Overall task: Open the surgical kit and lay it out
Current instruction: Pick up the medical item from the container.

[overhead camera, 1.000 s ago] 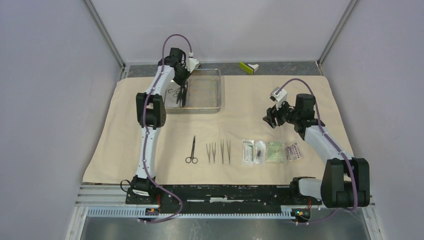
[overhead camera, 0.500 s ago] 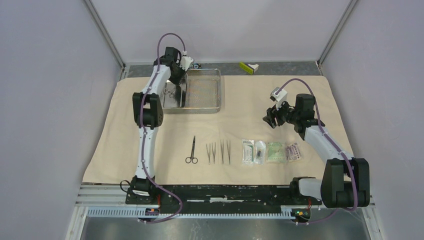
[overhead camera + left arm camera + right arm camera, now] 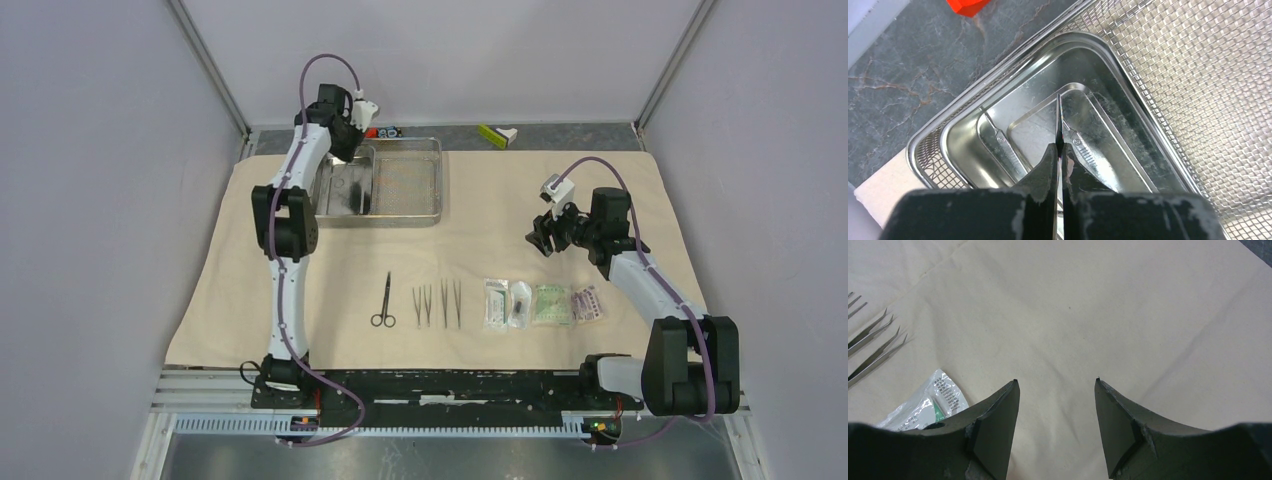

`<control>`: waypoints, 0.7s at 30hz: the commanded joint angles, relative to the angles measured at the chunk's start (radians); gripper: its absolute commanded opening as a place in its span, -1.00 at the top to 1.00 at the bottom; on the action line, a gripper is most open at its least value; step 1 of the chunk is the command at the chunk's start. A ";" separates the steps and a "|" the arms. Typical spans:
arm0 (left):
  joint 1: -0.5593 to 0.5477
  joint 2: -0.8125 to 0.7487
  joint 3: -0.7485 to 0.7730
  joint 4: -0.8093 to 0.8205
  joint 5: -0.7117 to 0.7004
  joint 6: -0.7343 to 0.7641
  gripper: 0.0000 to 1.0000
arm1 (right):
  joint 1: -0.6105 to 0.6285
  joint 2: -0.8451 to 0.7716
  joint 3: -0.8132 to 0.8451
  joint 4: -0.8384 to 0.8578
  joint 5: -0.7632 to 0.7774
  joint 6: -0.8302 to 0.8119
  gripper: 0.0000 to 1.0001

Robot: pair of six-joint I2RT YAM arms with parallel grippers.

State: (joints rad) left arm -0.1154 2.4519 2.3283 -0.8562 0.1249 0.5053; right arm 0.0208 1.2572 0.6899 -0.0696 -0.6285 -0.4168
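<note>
Left tool rearward, instrument in grip

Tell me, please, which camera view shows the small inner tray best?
The left wrist view: it looks down into the inner tray, showing its rim and two flat tools inside, though the left fingers, shut on a thin tool, cover its near end. The top view shows it only small; the right wrist view misses it.

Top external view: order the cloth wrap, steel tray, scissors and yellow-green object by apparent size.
1. cloth wrap
2. steel tray
3. scissors, longer but thin
4. yellow-green object, shorter and stubbier; these last two look close.
</note>
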 commanded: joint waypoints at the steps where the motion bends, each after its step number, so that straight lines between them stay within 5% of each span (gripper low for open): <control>1: 0.000 -0.092 0.000 0.032 0.036 -0.046 0.95 | -0.005 -0.009 0.022 0.021 -0.017 -0.002 -0.27; 12: -0.001 -0.320 -0.157 0.023 0.103 -0.248 0.95 | 0.015 0.025 0.078 0.061 -0.070 0.084 -0.22; 21: -0.026 -0.713 -0.642 0.147 -0.036 -0.418 0.95 | 0.037 0.047 0.134 0.062 -0.074 0.111 -0.21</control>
State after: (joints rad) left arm -0.1215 1.9209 1.8469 -0.8024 0.1581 0.2111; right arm 0.0494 1.3029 0.7849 -0.0486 -0.6807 -0.3359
